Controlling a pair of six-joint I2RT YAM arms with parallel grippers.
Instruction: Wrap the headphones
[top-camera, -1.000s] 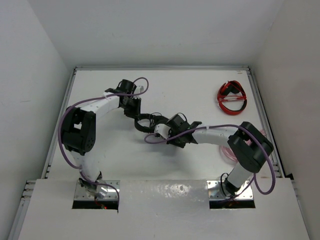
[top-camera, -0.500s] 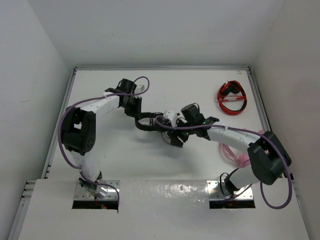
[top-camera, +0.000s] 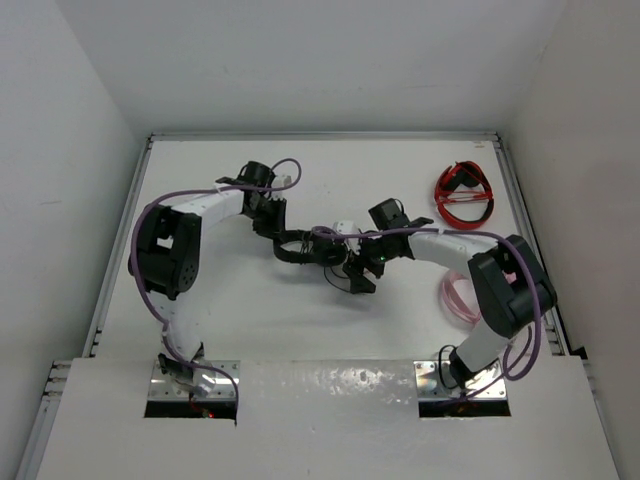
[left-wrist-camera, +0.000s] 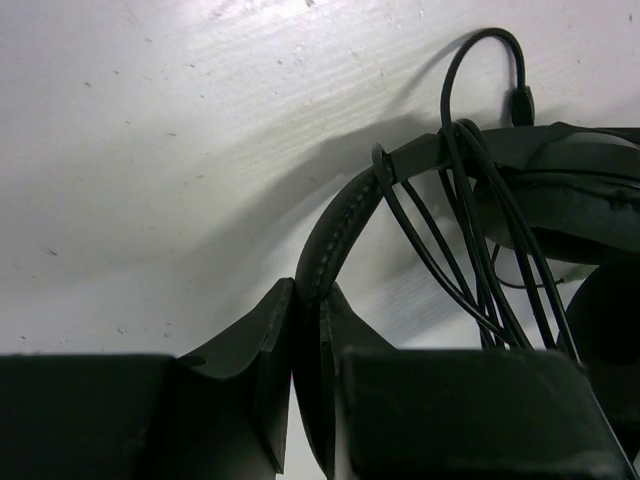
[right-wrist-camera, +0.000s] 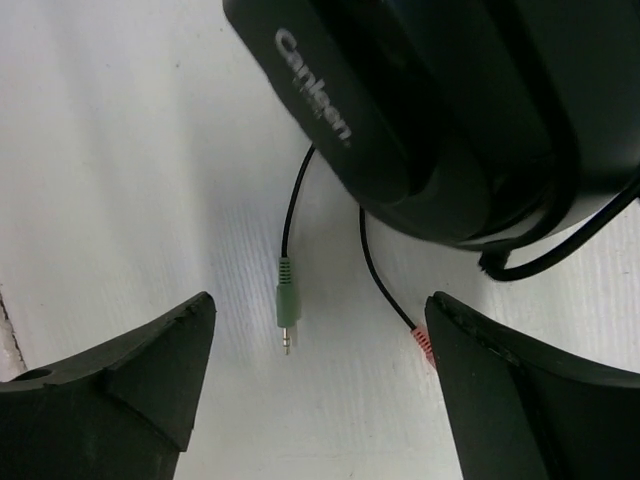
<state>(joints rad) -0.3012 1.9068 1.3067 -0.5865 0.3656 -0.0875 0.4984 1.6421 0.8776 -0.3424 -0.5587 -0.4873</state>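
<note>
White table (top-camera: 250, 310): headphones (top-camera: 292, 250) lie left-right, headband (left-wrist-camera: 340, 220) pinched in left claw (left-wrist-camera: 308, 300); right claw (right-wrist-camera: 320, 305) wide open, empty.

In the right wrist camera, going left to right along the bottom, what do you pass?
A gripper finger → green plug → pink plug → other finger.

**Setting:** robotics laboratory, enclosed test cell.

**Evidence:**
- Plain white table (top-camera: 250, 320), boxed in by bare white walls (top-camera: 320, 60) at the back and on both sides.
- Metal rail (top-camera: 108, 290) running along the table's edge.
- Two white-and-black robot arms, the left arm (top-camera: 165, 250) and the right arm (top-camera: 500, 285), each fixed on a metal mounting plate (top-camera: 225, 373) at the near edge.
- Purple cables (top-camera: 172, 196) looped along the arms.

**Lighting:** even, on matte white surfaces.
</note>
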